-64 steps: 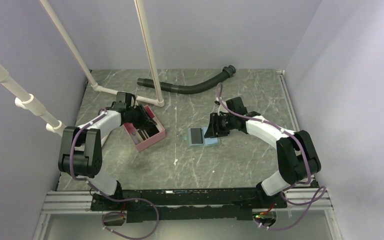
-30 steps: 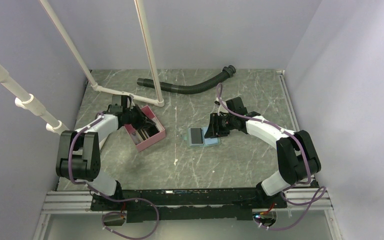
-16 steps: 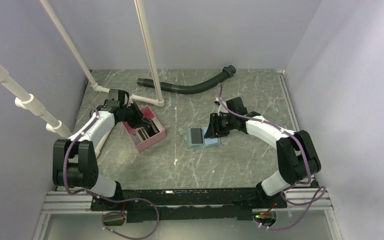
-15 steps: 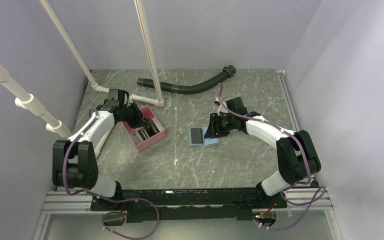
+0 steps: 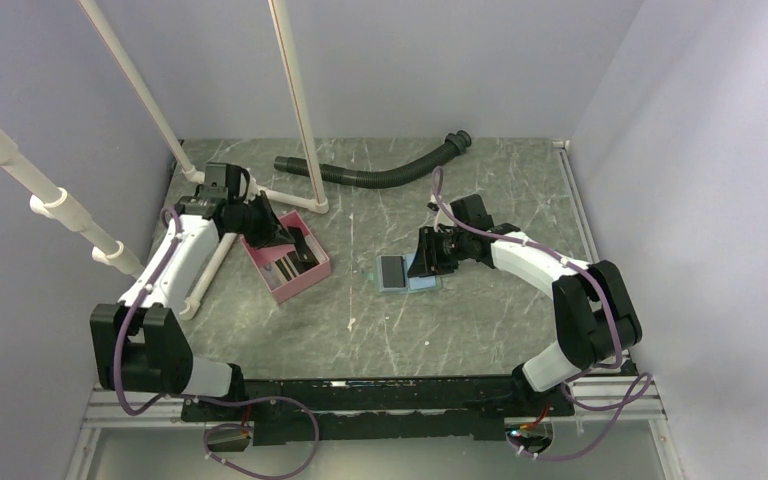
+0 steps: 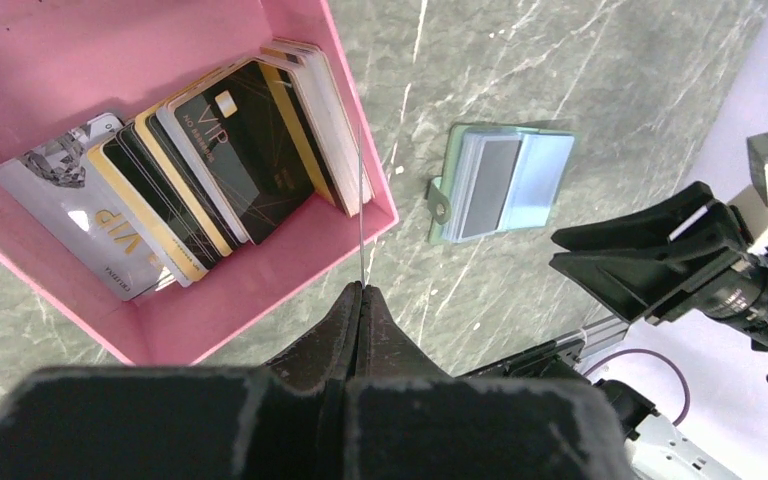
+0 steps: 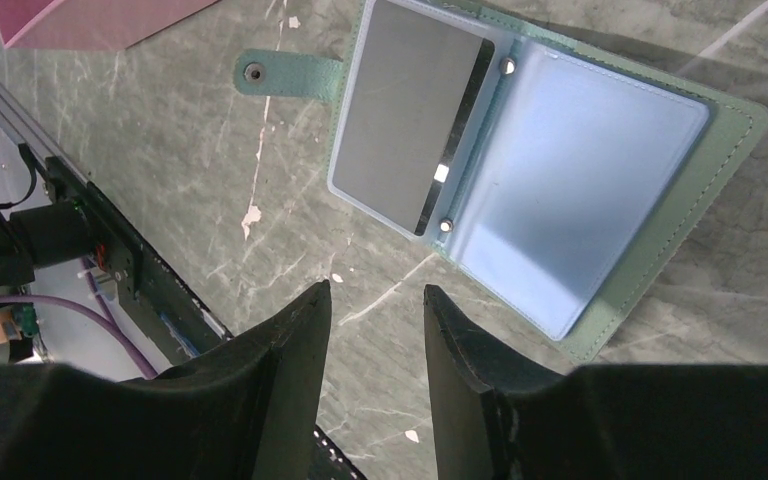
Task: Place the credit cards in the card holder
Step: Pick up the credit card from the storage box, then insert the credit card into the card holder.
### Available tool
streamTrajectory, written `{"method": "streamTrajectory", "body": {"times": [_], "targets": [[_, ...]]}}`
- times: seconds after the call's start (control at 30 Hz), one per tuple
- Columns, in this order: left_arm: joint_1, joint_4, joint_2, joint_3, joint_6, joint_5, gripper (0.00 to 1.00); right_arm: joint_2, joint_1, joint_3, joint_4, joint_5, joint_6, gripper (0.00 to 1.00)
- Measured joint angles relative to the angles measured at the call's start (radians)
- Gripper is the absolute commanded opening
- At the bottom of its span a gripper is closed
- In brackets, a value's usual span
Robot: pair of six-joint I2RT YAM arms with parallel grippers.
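Seen from above, the left end effector (image 6: 360, 290) pinches one credit card (image 6: 361, 200) over the pink box (image 6: 260, 300). The open card holder (image 5: 407, 272) lies on the worktop (image 5: 480, 200) toward 4 o'clock, long axis 9-to-3, beside the spread right end effector (image 7: 375, 330).

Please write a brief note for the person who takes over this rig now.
Left gripper: shut on one card, held edge-on above the pink box.
Right gripper: open, over the card holder, which lies open on the table.
The other cards stand stacked in the pink box.
Done: one card gripped. Left: bring it to the holder, slide it in, then the rest.
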Motion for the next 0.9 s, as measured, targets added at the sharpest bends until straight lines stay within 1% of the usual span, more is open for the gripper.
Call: {"method": "streamTrajectory", "body": {"times": [0.13, 0.33, 0.47, 0.53, 0.67, 0.8, 0.9], "targets": [[0.000, -0.048, -0.032, 0.039, 0.022, -0.002, 0.00, 0.000, 0.009, 0.003, -0.001, 0.000, 0.000, 0.42], [0.002, -0.098, -0.072, 0.046, 0.029, -0.005, 0.00, 0.008, 0.035, 0.034, -0.007, -0.006, 0.001, 0.43], [0.008, -0.114, -0.085, 0.053, 0.028, 0.018, 0.00, 0.024, 0.056, 0.071, -0.006, -0.053, 0.024, 0.47], [0.011, -0.113, -0.091, 0.055, 0.026, 0.061, 0.00, 0.025, 0.063, 0.089, 0.006, -0.090, 0.051, 0.52], [0.014, -0.081, -0.098, 0.060, 0.003, 0.207, 0.00, 0.019, 0.072, 0.122, 0.093, -0.195, 0.167, 0.58], [0.014, 0.011, -0.106, 0.058, -0.066, 0.391, 0.00, -0.022, 0.072, 0.128, 0.212, -0.267, 0.330, 0.60], [0.014, 0.101, -0.121, 0.042, -0.128, 0.492, 0.00, -0.066, 0.073, 0.129, 0.298, -0.298, 0.447, 0.60]]}}
